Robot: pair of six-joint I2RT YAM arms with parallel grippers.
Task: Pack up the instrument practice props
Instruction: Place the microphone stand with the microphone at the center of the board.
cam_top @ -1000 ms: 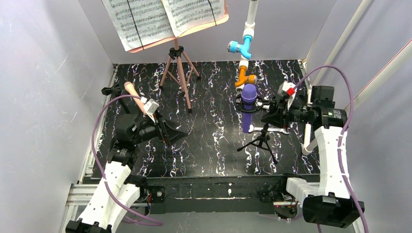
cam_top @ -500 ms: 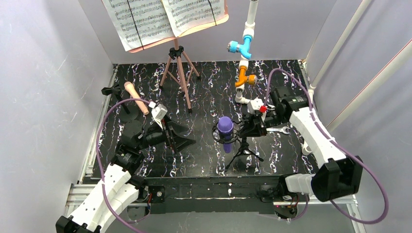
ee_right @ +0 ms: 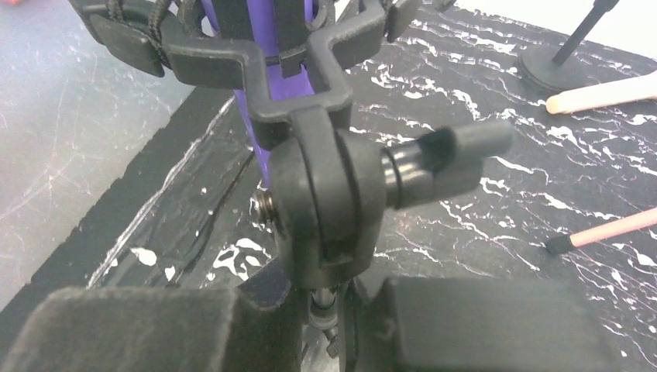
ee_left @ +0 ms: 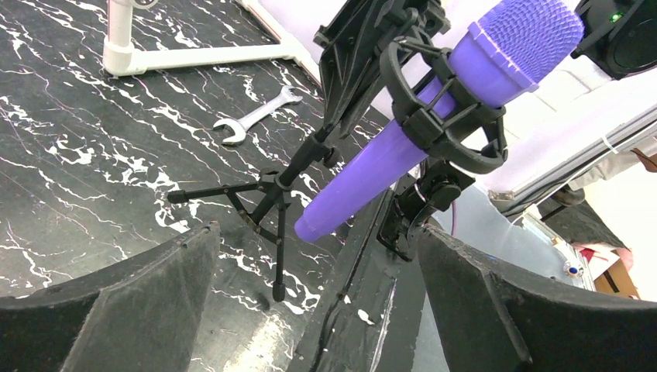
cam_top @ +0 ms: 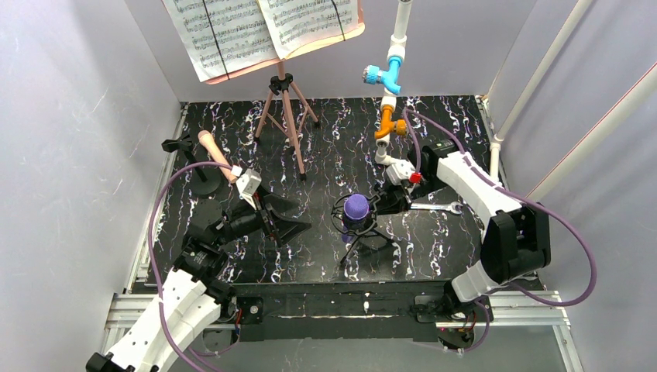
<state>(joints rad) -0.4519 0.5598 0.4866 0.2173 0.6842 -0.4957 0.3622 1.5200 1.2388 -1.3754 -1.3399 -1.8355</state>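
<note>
Purple microphone point(ee_left: 364, 178): smooth matt plastic body, finely ribbed head; mic holder point(ee_right: 325, 194): matt black plastic, faintly grained, with a bare metal screw end at the joint. Surface point(ee_left: 77, 155): glossy black with white marbled veining; wrench point(ee_left: 252, 118): bright bare metal. Left claw point(ee_left: 318, 231): fingers point(ee_left: 139, 302) matt black, rough and grainy.

In the right wrist view the black mic holder point(ee_right: 325, 194) hides most of the purple microphone point(ee_right: 249, 128).
</note>
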